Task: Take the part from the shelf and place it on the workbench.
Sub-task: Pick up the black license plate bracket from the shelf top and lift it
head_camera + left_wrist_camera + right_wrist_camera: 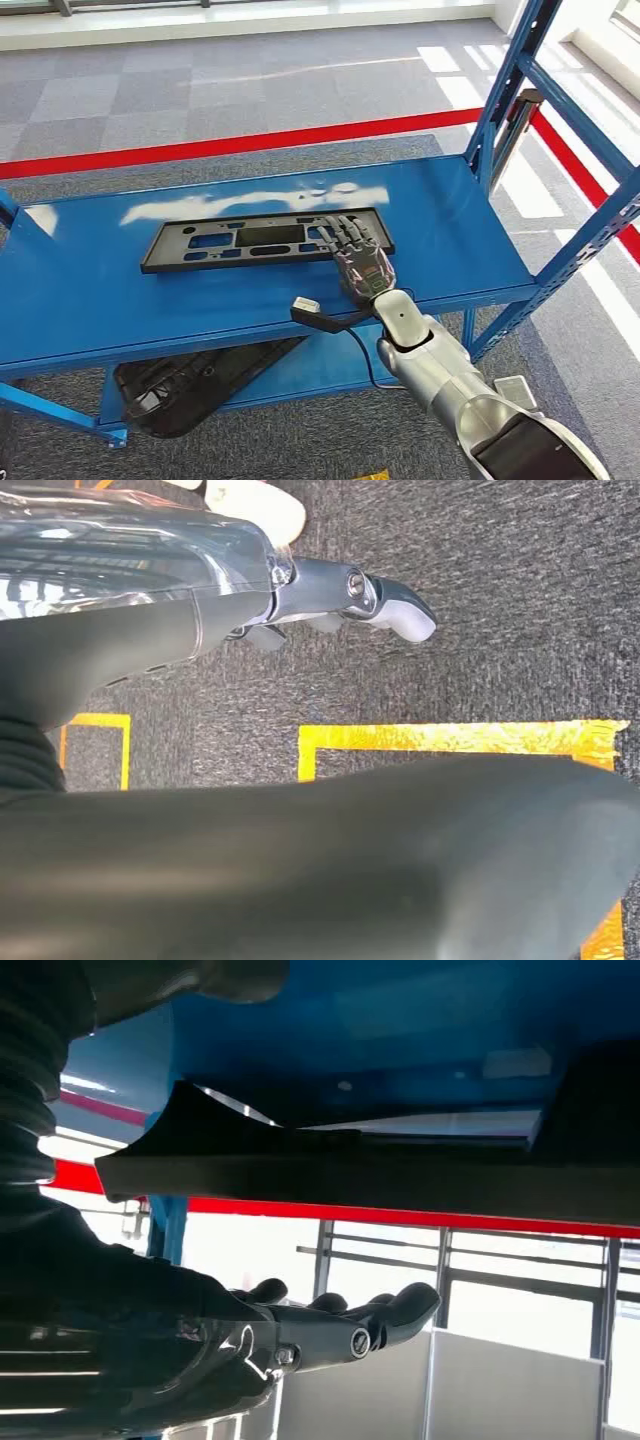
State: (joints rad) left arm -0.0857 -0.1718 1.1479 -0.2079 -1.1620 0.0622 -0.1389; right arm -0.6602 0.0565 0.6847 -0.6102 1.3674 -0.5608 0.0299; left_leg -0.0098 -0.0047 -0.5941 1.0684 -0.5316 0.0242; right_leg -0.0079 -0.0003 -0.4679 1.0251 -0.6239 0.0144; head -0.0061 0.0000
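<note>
A long flat black part (249, 240) with several cut-outs lies on the top board of the blue shelf (453, 230). My right hand (358, 258) reaches over the part's right end, fingers stretched out flat. In the right wrist view the straight fingers (332, 1325) run alongside the part's dark edge (362, 1175) with a gap between them, and nothing is gripped. My left hand (355, 595) hangs over the carpet with its thumb extended and nothing in it.
A second black moulded part (189, 385) lies on the lower board. Blue uprights and a slanted brace (506, 90) stand at the shelf's right end. A red line (226, 145) crosses the carpet behind the shelf. Yellow floor marks (453, 738) lie under the left arm.
</note>
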